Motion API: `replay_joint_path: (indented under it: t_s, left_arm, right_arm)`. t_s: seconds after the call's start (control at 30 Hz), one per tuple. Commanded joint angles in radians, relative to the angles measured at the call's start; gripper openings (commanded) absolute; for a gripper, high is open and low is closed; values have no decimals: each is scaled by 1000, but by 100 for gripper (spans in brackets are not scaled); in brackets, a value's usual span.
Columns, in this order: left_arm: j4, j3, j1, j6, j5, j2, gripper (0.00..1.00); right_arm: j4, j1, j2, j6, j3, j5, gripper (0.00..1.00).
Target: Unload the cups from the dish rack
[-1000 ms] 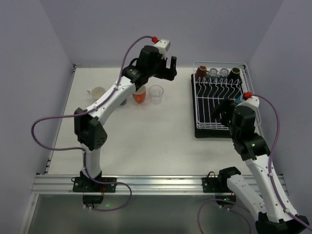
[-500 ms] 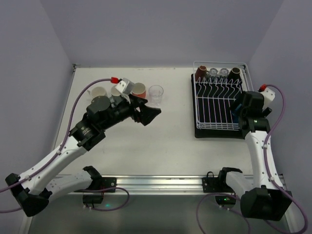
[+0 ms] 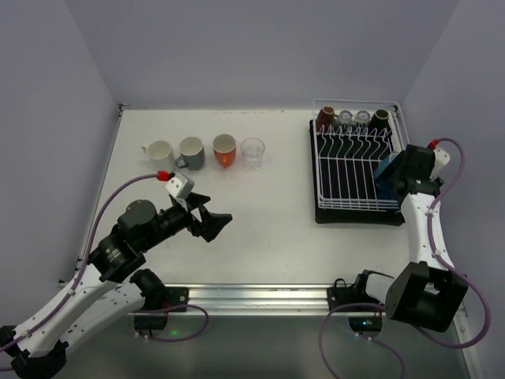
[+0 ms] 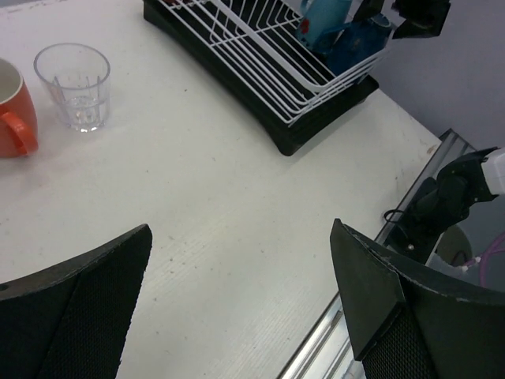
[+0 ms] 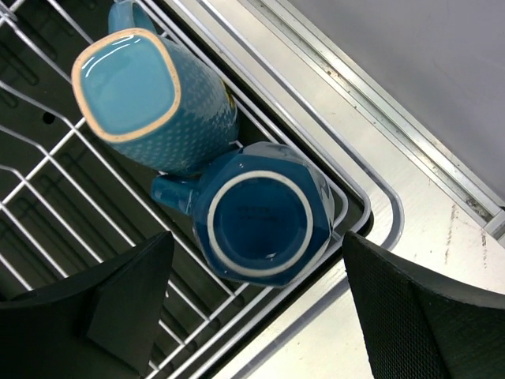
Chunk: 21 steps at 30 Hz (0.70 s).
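Overhead first: your dish rack (image 3: pixel 347 180) sits on its black drip tray (image 3: pixel 347 218) at the table's 3 o'clock side. Along the rack's 12 o'clock rim stand dark brown cups (image 3: pixel 324 117) at either end, with clear glasses (image 3: pixel 344 118) between them. Toward 11 o'clock, well apart from the rack, four cups stand in a row on the table (image 3: pixel 268 237): cream mug (image 3: pixel 158 150), grey mug (image 3: pixel 191 151), orange mug (image 3: pixel 224 149) and clear tumbler (image 3: pixel 252 151). Your left gripper (image 3: pixel 211 223) hangs over bare table just left of its centre. Your right gripper (image 3: pixel 392 170) is over the rack's 4 o'clock corner.

Next, the left wrist view: the fingers (image 4: pixel 87 308) are spread wide and released, with nothing between them. The tumbler and orange mug lie at 10 o'clock, the rack's corner at 1 o'clock.

Finally, the right wrist view: the jaws stand released either side of the dark blue mug (image 5: pixel 264 213), base up in the rack's corner, with a gap on both sides. The light blue mug (image 5: pixel 146 95) is just beside it at 11 o'clock.
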Motion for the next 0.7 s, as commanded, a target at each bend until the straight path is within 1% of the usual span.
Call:
replay_joint_path:
  t_s: [0.0, 0.17, 0.3, 0.33, 0.4, 0.43, 0.5, 0.57, 0.6, 0.67]
  left_arm:
    - [-21, 9, 4, 61, 0, 13, 98]
    - [-18, 1, -6, 64, 19, 8, 98]
    - [-21, 1, -7, 67, 13, 10, 98]
    - [-21, 1, -7, 67, 10, 11, 98]
    - [-20, 1, -7, 67, 8, 17, 98]
    - [-18, 1, -7, 66, 8, 19, 98]
    - [-18, 1, -6, 66, 7, 26, 98]
    - [-14, 1, -6, 64, 7, 33, 98]
    - [-12, 1, -6, 63, 7, 40, 98]
    - [-9, 3, -6, 58, 8, 49, 98]
  right_arm:
    - [47, -13, 28, -7, 21, -9, 89]
    - [79, -13, 74, 5, 5, -7, 87]
    - [99, -13, 108, 16, -1, -19, 82]
    - [104, -13, 110, 17, -5, -18, 76]
    - [122, -14, 99, 14, -15, -18, 71]
    - [125, -14, 95, 13, -16, -22, 60]
    - [134, -13, 67, 14, -16, -38, 49]
    - [151, -11, 32, 14, -28, -64, 42]
    - [168, -10, 10, 16, -35, -93, 41]
    - [179, -5, -53, 17, -50, -110, 36]
